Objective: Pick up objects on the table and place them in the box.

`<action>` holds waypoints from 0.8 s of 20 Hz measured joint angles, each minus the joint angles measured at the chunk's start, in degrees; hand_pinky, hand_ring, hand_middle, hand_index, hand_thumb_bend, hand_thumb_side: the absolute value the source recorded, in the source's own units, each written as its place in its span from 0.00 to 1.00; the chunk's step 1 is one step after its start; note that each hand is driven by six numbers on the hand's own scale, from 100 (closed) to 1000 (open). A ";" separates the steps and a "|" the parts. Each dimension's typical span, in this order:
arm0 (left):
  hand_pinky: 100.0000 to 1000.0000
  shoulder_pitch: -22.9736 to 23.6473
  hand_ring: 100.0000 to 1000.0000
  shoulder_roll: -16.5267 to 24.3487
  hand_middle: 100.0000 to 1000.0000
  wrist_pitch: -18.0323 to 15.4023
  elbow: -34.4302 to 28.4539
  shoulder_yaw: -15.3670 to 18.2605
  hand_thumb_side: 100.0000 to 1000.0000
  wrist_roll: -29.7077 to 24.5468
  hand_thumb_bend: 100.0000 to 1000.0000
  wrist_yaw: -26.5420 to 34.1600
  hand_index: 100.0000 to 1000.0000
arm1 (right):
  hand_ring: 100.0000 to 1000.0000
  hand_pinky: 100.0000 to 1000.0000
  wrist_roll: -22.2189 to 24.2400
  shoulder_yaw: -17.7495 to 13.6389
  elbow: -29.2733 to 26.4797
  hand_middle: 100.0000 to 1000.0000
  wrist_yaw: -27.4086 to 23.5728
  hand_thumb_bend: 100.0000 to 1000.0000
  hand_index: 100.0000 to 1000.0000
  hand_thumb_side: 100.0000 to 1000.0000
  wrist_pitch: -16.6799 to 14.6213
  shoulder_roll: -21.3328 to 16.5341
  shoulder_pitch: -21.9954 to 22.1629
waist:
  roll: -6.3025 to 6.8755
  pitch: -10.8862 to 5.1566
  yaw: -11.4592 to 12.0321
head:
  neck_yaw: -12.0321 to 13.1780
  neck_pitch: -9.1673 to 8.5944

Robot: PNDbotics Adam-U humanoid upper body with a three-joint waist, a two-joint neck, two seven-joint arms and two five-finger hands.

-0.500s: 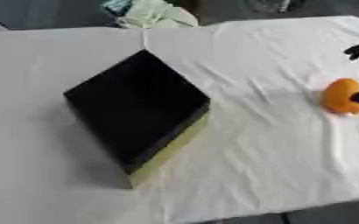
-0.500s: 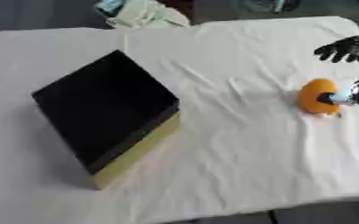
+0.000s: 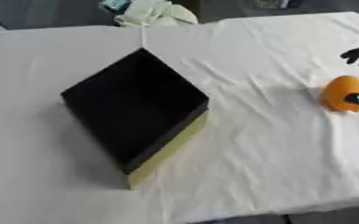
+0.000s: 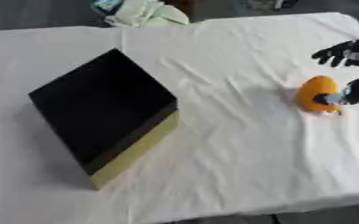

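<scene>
Against the frame half a second before, I saw almost nothing changed; the orange object [image 4: 318, 93] lay at the same spot on the white cloth, the box [image 4: 98, 111] had not shifted, and my right hand [image 4: 350, 52] hung at the right edge much as it had, with its dark thumb part down beside the orange object.

The orange object was a nearly round thing; it rested on the cloth well to the right of the box, apart from it.

My right hand came in from the right edge; in the right eye view the upper fingers [image 4: 332, 51] were spread and slightly curled, pointing left, held above the cloth beyond the orange object; a lower dark part with a pale blue stretch behind its dark tip [image 4: 334, 98] touched the orange object's right side; I could not tell whether it pinched the object or only lay against it. My left hand showed in neither view.

The box sat left of centre, open at the top, black inside with a yellowish outer wall, set corner-on to me; a bundle of pale cloth [image 3: 153, 12] lay past the far edge of the bench.
</scene>
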 measured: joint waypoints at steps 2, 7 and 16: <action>0.37 -0.02 0.41 -0.01 0.59 -0.10 0.04 -0.01 0.57 -0.10 0.12 0.03 0.46 | 0.81 0.75 -0.04 0.29 1.45 0.83 0.75 0.39 0.99 0.51 -0.04 0.52 -0.74 | 0.14 0.19 0.07 | -0.14 -0.22; 0.37 -0.09 0.41 -0.04 0.59 -0.27 0.32 -0.01 0.57 -0.27 0.11 0.20 0.46 | 0.82 0.76 -0.30 0.94 5.10 0.84 3.57 0.44 0.99 0.49 -0.30 1.65 -2.03 | 0.47 0.66 0.36 | -0.46 -0.65; 0.37 -0.34 0.40 -0.08 0.60 -0.46 0.41 -0.01 0.57 -0.45 0.11 0.48 0.45 | 0.84 0.77 -3.31 0.78 10.92 0.85 11.93 0.51 0.99 0.48 -1.57 2.42 -3.45 | 0.72 1.23 0.39 | -0.74 -1.20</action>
